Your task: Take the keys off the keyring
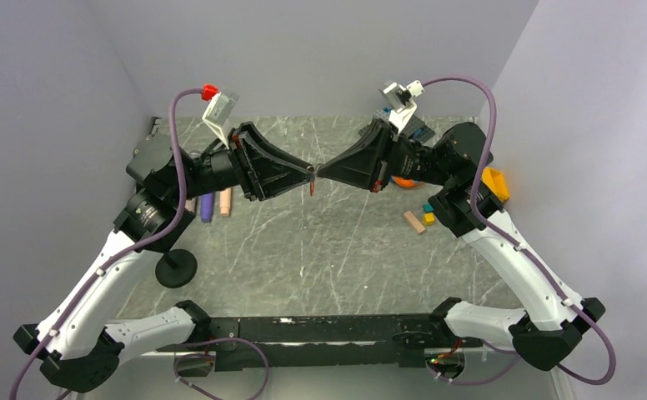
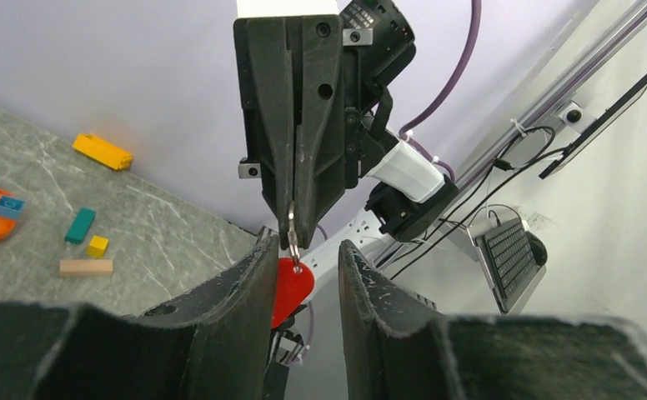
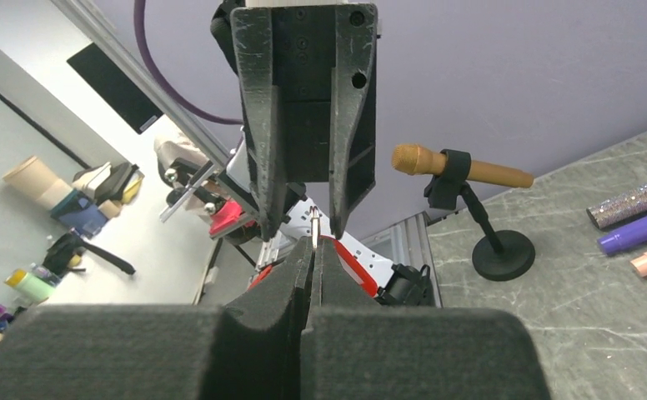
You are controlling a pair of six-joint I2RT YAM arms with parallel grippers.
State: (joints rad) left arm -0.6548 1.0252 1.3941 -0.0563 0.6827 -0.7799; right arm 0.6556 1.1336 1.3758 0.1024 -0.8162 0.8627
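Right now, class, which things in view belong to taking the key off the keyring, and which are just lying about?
Job in hand: key, keyring with its red tag, left pincer, right pincer gripping the key.
Lying about: toy blocks, microphone on its stand, coloured sticks.

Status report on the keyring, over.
Left pincer open, close to red plastic tag keyring. Right pincer shut on thin silver metal key, midair. Nothing obstructing.
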